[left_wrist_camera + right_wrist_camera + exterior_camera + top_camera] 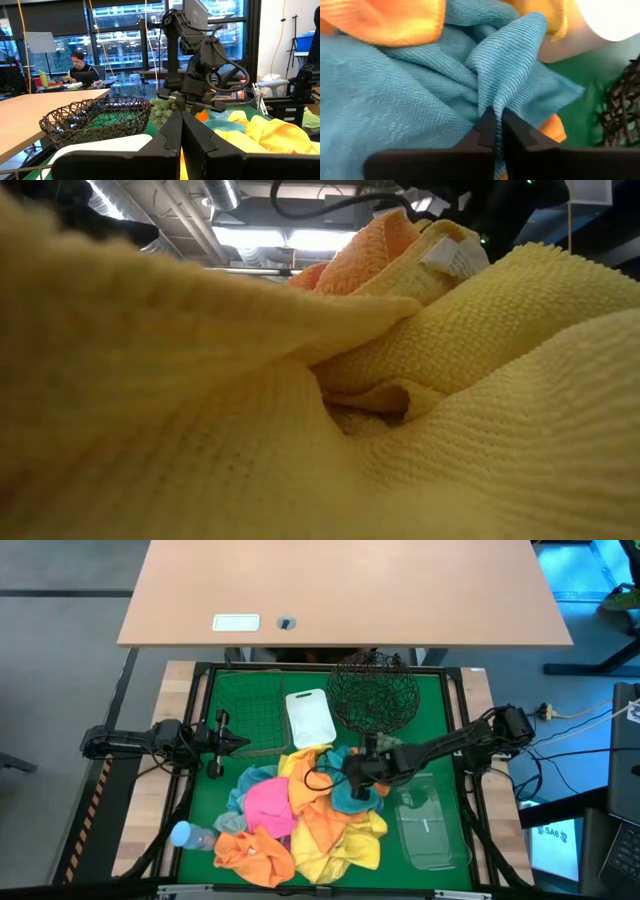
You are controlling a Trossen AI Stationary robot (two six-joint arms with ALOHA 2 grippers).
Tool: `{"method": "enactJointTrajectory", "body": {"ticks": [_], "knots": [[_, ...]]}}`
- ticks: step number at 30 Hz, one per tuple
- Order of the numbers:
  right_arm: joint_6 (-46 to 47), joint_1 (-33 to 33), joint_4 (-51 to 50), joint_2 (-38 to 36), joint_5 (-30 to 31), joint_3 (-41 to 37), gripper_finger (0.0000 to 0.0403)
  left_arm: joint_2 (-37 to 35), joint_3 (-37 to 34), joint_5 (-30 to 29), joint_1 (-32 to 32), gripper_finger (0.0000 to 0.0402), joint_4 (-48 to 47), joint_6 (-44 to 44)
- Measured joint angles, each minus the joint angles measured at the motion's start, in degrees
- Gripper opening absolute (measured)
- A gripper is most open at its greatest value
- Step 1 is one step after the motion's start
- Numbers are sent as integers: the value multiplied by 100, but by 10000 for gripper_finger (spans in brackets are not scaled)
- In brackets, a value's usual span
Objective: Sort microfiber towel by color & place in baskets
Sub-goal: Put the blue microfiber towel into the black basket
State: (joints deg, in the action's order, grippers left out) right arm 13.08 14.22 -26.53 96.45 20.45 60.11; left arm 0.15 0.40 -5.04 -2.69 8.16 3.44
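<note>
1. At the far left of the overhead view, the left gripper (240,743) waits at the left edge of the green tabletop (440,700), pointing inward. Its jaws are pressed fully together and hold nothing.
2. Near the front left corner lies a clear bottle with a blue cap (187,836), just beside an orange towel (252,855).
3. Just right of the left gripper, at the back of the mat, sits the dark square wire-grid basket (250,710).
4. Touching that basket's right side is the small white rectangular tub (310,717).
5. In front of these 2 baskets, a heap of microfiber towels fills the middle and front of the mat: a pink towel (268,806), yellow towels (345,845), orange ones and a light blue towel (395,115), overlapping one another.
6. The right gripper (494,125) reaches from the right side down onto the heap's right part. Its jaws are closed on a raised fold of the light blue towel, pinching the ridge of cloth between them.
7. At the back, right of the white tub, stands the round black wire-mesh basket (374,692).
8. Beside that basket, in the left wrist view, is a spiky grey-green ball plant (162,111).
9. At the front right lies the clear rectangular tray (430,825), just right of the towel heap.
10. Beyond the mat a pale wooden table (340,590) stands, and a person (80,70) sits far back in the room.
</note>
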Motion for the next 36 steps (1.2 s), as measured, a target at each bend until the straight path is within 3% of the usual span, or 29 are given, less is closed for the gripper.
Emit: {"method": "enactJointTrajectory", "body": {"ticks": [4, 8, 22, 36], "knots": [[-6, 0, 94, -18, -126, 81, 12, 1, 0, 0, 1, 0, -2, 0], [-303, 0, -274, -20, -221, 633, 6, -1, 0, 0, 1, 0, 2, -2], [-1829, -90, -3250, -24, 314, 4308, 2, -1, 0, 26, 0, 0, 2, -38], [-2466, -1452, -5049, -29, 770, 7078, 1, -1, 0, 24, -1, 0, 2, -42]]}}
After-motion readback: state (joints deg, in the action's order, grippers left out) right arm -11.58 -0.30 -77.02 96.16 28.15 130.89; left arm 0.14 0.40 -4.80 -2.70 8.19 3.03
